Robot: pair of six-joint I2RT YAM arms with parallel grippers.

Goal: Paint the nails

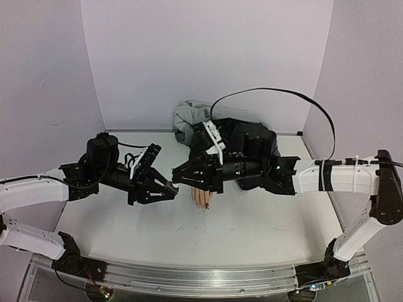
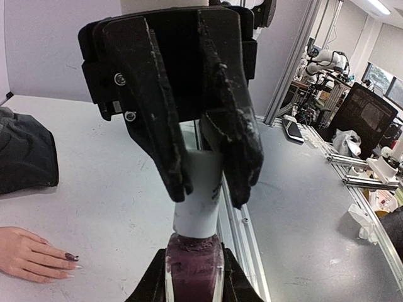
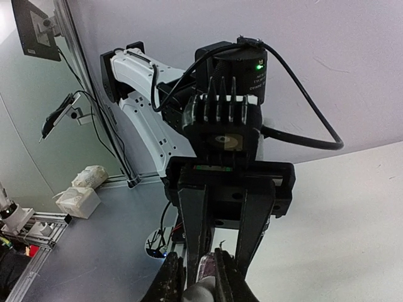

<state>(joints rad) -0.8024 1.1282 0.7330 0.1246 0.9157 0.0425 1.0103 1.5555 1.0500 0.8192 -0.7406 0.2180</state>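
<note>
The pale mannequin hand (image 1: 201,196) lies palm down at the table's middle, fingers toward me. It also shows in the left wrist view (image 2: 25,253). One of the nails (image 2: 71,257) is dark-polished; the others in view look pale. My left gripper (image 1: 170,188) is shut on the dark purple polish bottle (image 2: 194,272), held in the air left of the hand. My right gripper (image 1: 180,175) meets it from the right and is shut on the bottle's white cap (image 2: 200,202). The cap sits on the bottle's neck. In the right wrist view the cap (image 3: 201,292) sits between my fingertips (image 3: 171,277).
A grey cloth (image 1: 189,116) and a black cloth (image 1: 252,135) are heaped at the back behind the hand; the black cloth also shows in the left wrist view (image 2: 22,154). White walls enclose the table on three sides. A metal rail (image 1: 189,277) runs along the front edge.
</note>
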